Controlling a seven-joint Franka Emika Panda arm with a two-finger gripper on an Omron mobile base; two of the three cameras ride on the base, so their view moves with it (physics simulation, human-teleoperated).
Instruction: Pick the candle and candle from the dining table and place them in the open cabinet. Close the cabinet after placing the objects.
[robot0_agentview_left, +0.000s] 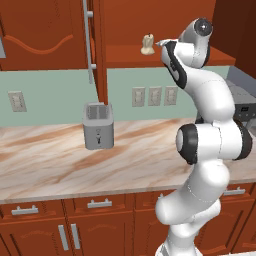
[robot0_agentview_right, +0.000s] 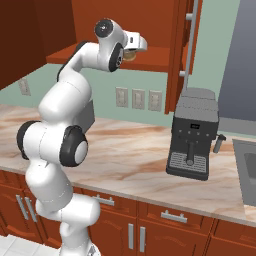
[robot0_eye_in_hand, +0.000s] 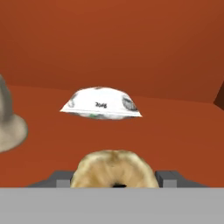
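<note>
- Reaching into the open cabinet (robot0_agentview_left: 170, 55), the gripper (robot0_eye_in_hand: 114, 183) is clamped on the tan-yellow candle (robot0_eye_in_hand: 113, 168), held over the cabinet shelf.
- Cream candle (robot0_agentview_left: 147, 45) stands on the same shelf, left of the gripper.
- White bag (robot0_eye_in_hand: 101, 103) lies deeper in the cabinet, behind the held candle.
- Toaster (robot0_agentview_left: 98, 126) sits on the counter below the cabinet.

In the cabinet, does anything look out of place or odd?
Mildly odd: a white printed pouch lies flat on the cabinet shelf, sharing it with the cream candle already placed there. Nothing looks spilled or damaged. The claw holds the tan candle.
</note>
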